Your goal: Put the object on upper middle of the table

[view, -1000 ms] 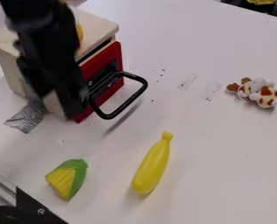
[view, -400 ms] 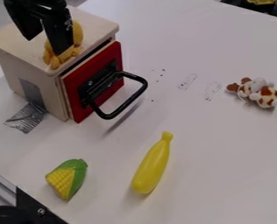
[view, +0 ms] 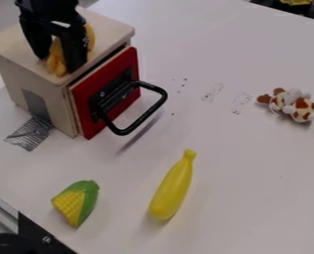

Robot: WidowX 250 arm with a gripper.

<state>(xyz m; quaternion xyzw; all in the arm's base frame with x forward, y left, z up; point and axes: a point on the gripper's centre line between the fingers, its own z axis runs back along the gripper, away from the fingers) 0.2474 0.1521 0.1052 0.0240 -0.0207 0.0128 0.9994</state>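
My gripper (view: pixel 58 62) points down over the top of the wooden box (view: pixel 113 26) at the upper left. Its fingers are open, one on each side of part of a yellow-orange soft toy (view: pixel 56 58) that lies on the box top. More of the toy shows behind the right finger, and the rest is hidden by the gripper. Whether the fingers touch the toy I cannot tell. The table (view: pixel 219 163) is pale; its upper middle lies right of the box.
A red door (view: pixel 82 101) with a black handle (view: pixel 150 113) juts from the box front. A yellow banana-like toy (view: pixel 172 188) and a toy corn (view: pixel 77 202) lie in the lower part. A brown-and-white plush (view: pixel 290 105) rests at the right.
The gripper was lower, in front of the box, a second ago. It rose to above the box top, then came down slightly to the right around the yellow-orange toy.
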